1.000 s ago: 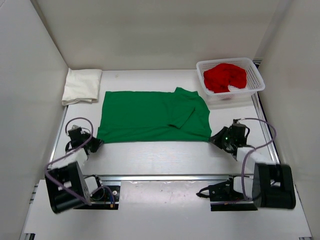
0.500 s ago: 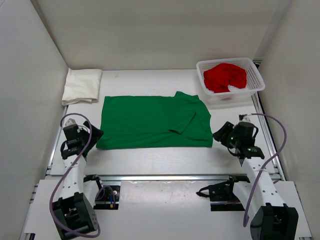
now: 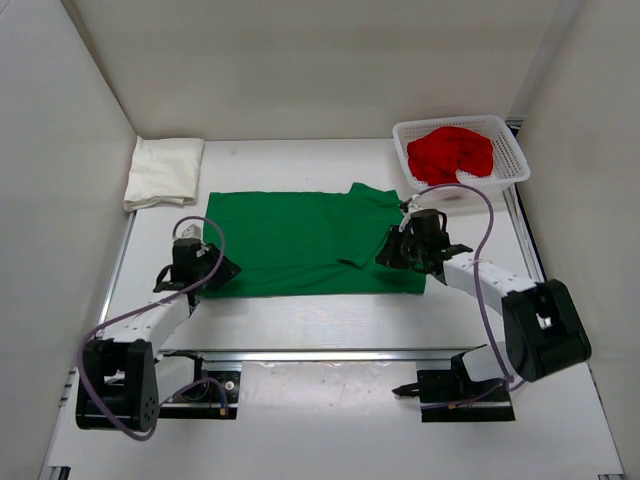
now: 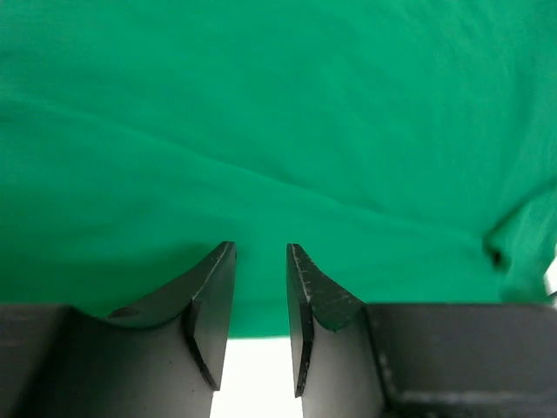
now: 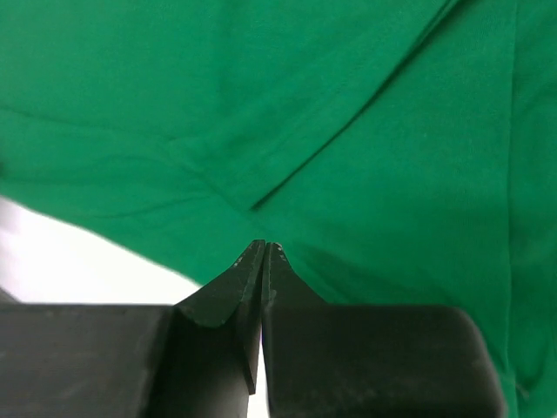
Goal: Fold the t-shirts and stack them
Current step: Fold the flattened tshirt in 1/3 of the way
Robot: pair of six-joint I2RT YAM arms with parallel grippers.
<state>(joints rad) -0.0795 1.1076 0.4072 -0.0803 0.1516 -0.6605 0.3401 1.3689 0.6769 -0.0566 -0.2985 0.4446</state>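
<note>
Hovering my left pincer [image 4: 259, 252], half released, over green t-shirt [image 3: 300, 240] hem at 7 o'clock; right pincer [image 5: 265, 248] clenched at 4 o'clock (pinch unclear). Cloth soft, limp: grab corners.

White table [image 3: 320, 320], green t-shirt [image 3: 300, 240] partly folded mid-table, folded cream t-shirt [image 3: 163, 172] far left, mesh basket [image 3: 517, 150] far right

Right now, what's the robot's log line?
green t-shirt: partly folded | left gripper: open, near edge | right gripper: shut, right edge | red t-shirt: in basket
</note>
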